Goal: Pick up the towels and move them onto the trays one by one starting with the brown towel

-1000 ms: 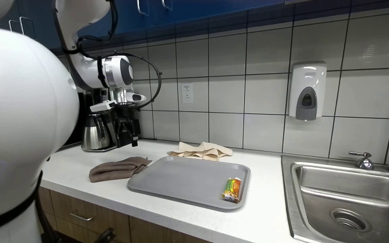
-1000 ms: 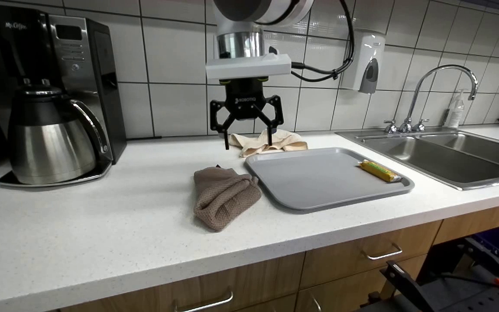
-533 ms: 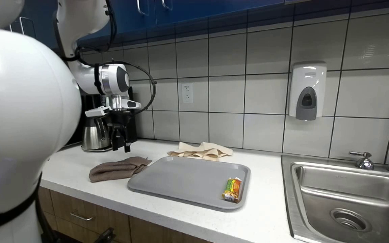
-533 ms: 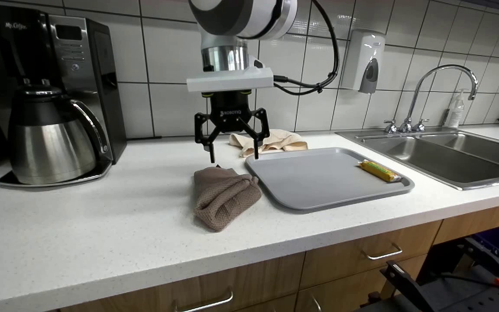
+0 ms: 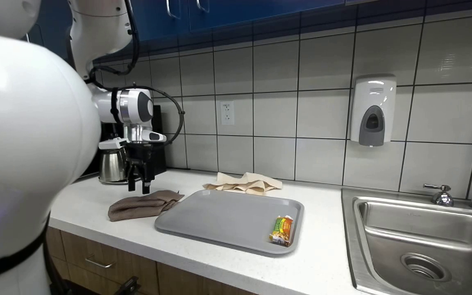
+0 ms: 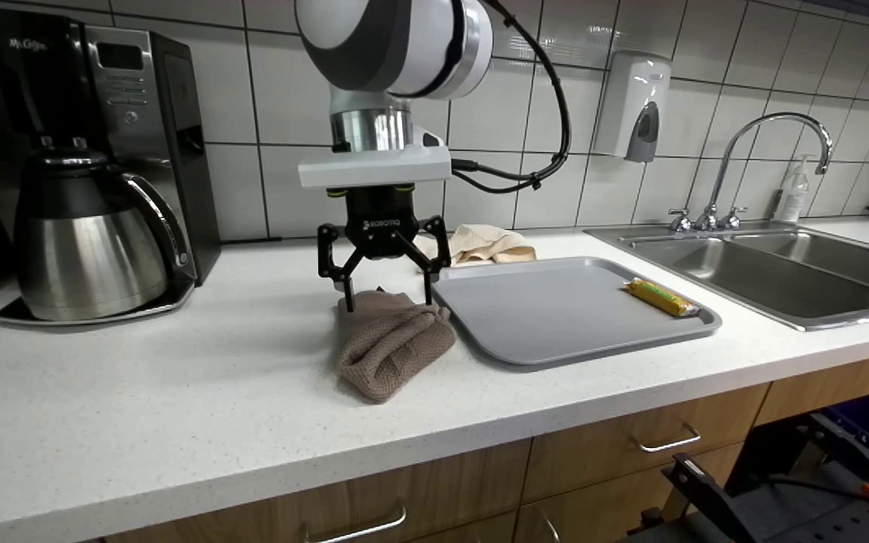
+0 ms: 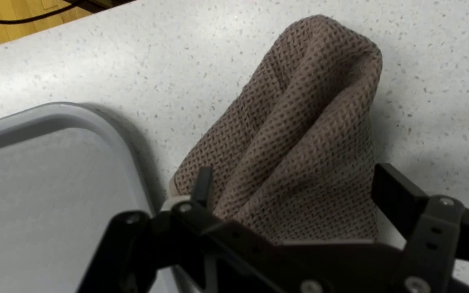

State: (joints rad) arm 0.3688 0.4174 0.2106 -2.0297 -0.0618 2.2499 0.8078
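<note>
Snack bar [image 5: 282, 230]: in an exterior view, lies at about three o'clock on the gray tray [image 5: 219, 217]; a release above it would likely cover or shove it.
Brown towel [image 5: 144, 207]: on the counter [image 5: 322, 246], its middle at about five o'clock from the jaws, just below; contact cannot be told here.
Cream towel [image 5: 246, 183]: at one o'clock from the tray's middle.
Gripper [image 6: 389, 303]: in an exterior view, over the brown towel's far end; gripping there could leave the near end drooping across the tray rim.
Jaws: spread, holding nothing, the brown towel's bulk at six o'clock from them.
Ridged folds [image 7: 279, 126]: in the wrist view, run from one o'clock to seven; too shallow a squeeze may catch only these and let the bundle unroll.
Tray-side jaw: at nine o'clock, seems above the cloth's edge rather than outside it; lowering might squash, not straddle.
Opposite jaw: at three o'clock, by the other edge; the brown towel lies between, reaching past toward twelve.
</note>
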